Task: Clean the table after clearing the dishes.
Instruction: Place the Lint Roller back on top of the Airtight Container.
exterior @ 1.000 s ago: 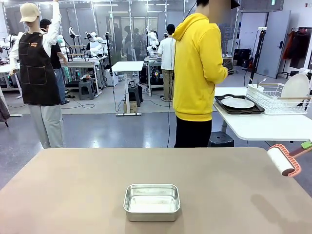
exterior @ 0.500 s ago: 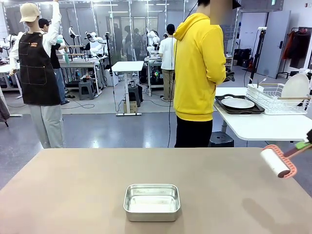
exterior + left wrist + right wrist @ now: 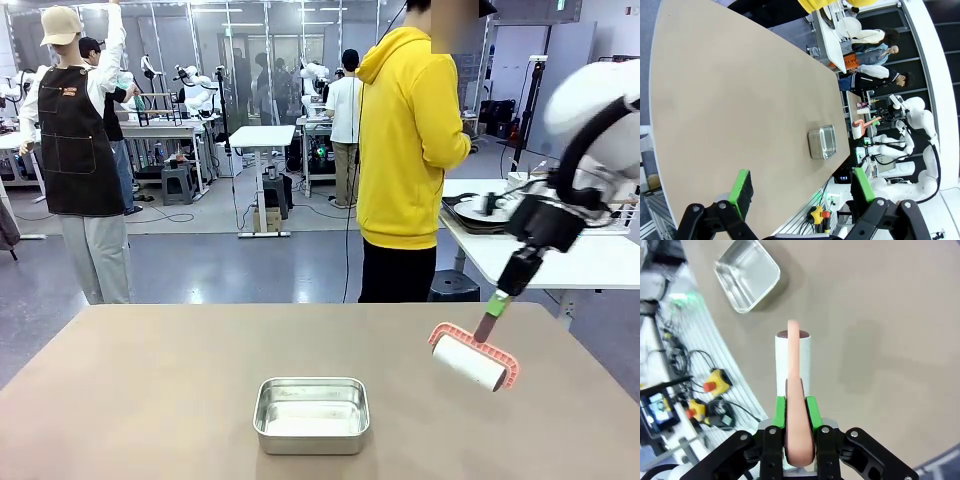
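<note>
Right of frame: right gripper (image 3: 794, 412) clamping lint roller (image 3: 470, 361), now swung inward over table (image 3: 150, 380) beside pan (image 3: 312, 414); moving toward pan. Left gripper (image 3: 802, 187) open, empty.

I read this as a robotics lab: rows of workbenches (image 3: 262, 137) in front of glass partitions (image 3: 240, 60), cables (image 3: 170, 213) across the grey floor (image 3: 240, 265).

All three views share the table (image 3: 150, 390), perhaps obliquely.

Taupe table (image 3: 150, 390), silver pan (image 3: 311, 414), pink-framed white roller (image 3: 474, 360), yellow hoodie (image 3: 405, 140).
</note>
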Robot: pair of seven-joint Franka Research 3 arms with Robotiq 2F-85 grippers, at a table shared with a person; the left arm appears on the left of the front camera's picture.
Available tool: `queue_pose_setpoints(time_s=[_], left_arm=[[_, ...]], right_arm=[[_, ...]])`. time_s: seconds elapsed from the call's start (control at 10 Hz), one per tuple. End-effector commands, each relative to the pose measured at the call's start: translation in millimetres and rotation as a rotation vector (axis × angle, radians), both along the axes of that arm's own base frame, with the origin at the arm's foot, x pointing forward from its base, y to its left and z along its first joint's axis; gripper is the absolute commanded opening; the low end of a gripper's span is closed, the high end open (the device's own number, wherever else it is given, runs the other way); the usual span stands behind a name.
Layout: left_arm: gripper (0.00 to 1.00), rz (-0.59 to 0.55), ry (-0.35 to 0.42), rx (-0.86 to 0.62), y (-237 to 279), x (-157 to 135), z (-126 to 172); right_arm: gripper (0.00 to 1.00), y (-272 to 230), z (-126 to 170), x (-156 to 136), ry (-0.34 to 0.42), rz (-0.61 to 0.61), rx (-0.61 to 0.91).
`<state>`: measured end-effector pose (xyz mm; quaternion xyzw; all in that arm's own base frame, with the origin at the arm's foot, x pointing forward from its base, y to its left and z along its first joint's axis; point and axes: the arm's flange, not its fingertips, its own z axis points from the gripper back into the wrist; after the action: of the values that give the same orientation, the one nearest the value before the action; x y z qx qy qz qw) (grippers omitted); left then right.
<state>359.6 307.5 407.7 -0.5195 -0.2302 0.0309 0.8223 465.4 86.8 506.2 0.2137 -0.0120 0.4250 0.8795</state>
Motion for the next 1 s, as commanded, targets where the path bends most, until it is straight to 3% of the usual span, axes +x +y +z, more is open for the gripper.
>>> queue_pose_setpoints(time_s=[0.0,0.3,0.5,0.9], left_arm=[[1.0,-0.005,-0.02,-0.013,0,-3,1],[1.0,-0.005,-0.02,-0.013,0,-3,1],[1.0,-0.005,-0.02,-0.013,0,-3,1],[1.0,-0.005,-0.02,-0.013,0,-3,1]], right_arm=[[0.21,64,6,4,-0.095,0.06,-0.199],[0.21,191,10,4,-0.092,0.242,-0.375],[0.21,252,-1,-12,-0.13,0.347,-0.36],[0.21,321,9,-44,-0.125,0.456,-0.368]])
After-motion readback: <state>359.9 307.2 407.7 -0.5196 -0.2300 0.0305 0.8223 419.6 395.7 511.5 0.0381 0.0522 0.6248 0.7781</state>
